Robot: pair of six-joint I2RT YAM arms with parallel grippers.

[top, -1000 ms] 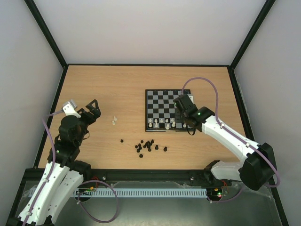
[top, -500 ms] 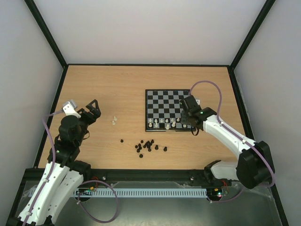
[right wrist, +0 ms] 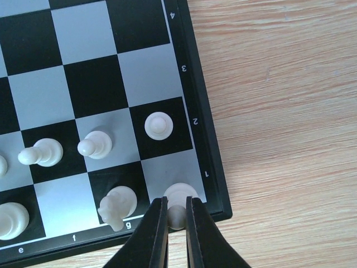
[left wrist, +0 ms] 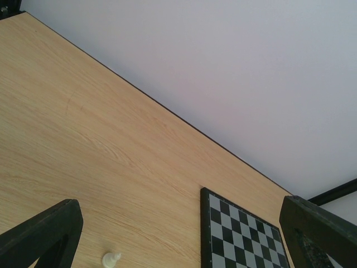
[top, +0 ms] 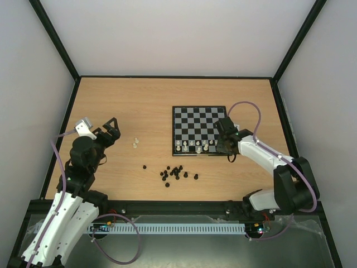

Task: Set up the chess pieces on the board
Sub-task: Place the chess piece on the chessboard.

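Wooden table point(top: 122, 106): board point(top: 195, 120) right of centre, two white chess pieces point(top: 135, 143) mid-left, black pieces point(top: 175, 173) scattered toward near edge.

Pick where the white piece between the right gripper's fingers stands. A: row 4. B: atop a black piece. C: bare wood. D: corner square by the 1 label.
D: the right gripper pinches the white piece on the corner square of the board, beside the 1 and right of column g.

The black-and-grey checked board point(top: 192, 118) lies flat on the desk point(top: 128, 106), toward 3 o'clock. Cream chess pieces point(top: 192, 146) stand upright along its 6 o'clock edge; two more pieces point(top: 135, 143) sit off it at 9 o'clock.
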